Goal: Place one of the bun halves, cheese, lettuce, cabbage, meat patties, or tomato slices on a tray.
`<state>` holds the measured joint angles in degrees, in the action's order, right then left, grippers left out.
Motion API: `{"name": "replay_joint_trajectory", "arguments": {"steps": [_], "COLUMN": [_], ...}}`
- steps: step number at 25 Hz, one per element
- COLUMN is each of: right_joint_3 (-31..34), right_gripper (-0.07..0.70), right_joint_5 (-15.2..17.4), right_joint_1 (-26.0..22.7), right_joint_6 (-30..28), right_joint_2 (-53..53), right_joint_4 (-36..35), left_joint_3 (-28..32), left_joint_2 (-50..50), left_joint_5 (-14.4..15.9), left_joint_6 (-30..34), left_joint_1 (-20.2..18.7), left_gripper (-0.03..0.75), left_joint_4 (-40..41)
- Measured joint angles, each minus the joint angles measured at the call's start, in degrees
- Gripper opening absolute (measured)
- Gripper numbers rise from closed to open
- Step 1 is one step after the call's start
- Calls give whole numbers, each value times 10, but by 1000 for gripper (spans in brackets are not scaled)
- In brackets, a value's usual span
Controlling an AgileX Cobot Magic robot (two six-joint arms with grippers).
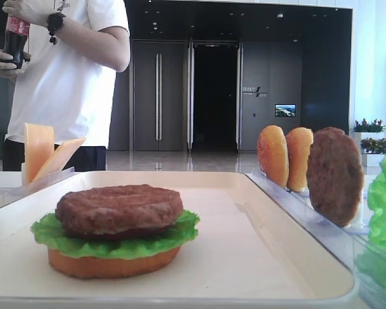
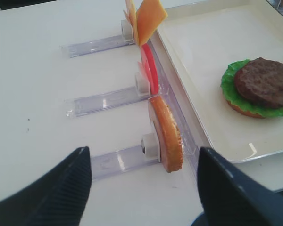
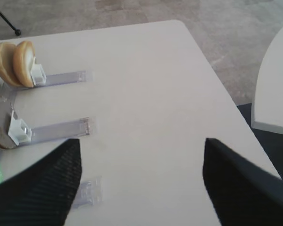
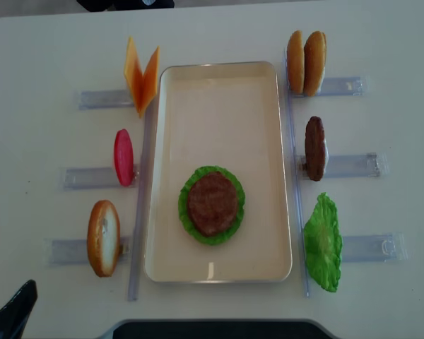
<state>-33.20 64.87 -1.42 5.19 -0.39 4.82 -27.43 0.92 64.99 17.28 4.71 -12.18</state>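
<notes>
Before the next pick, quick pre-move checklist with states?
1. Stack on tray so far: bun, lettuce, patty on top: ok.
2. Right gripper open, nothing between its fingers: ok.
3. Left gripper open, nothing held: ok.
4. Cheese upright in its rack: ok.
5. Tomato slice upright in its rack: ok.
6. Person stands behind the table; clear of arm reach: cannot tell.

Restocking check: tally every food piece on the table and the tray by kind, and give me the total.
Bun halves: 4
Cheese slices: 2
Tomato slices: 1
Meat patties: 2
Lettuce leaves: 2
Total: 11
</notes>
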Motion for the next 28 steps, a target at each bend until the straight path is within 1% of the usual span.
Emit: {"name": "replay_joint_trajectory", "arguments": {"steps": [9,28], "right_joint_3": [44,46], "right_gripper": [538,538], "right_joint_5": [4,4], "right_joint_1": [0,0], "right_joint_6": [-15,-23], "right_joint_2": [0,0], "right_joint_4": [-16,-24], "left_joint_3": [0,0], "left_joint_2": [0,0], "left_joint_5": [0,0], "left_joint_6": [0,0], "left_joint_1": [0,0], "left_gripper": [535,535], "left_joint_4": [0,0]}}
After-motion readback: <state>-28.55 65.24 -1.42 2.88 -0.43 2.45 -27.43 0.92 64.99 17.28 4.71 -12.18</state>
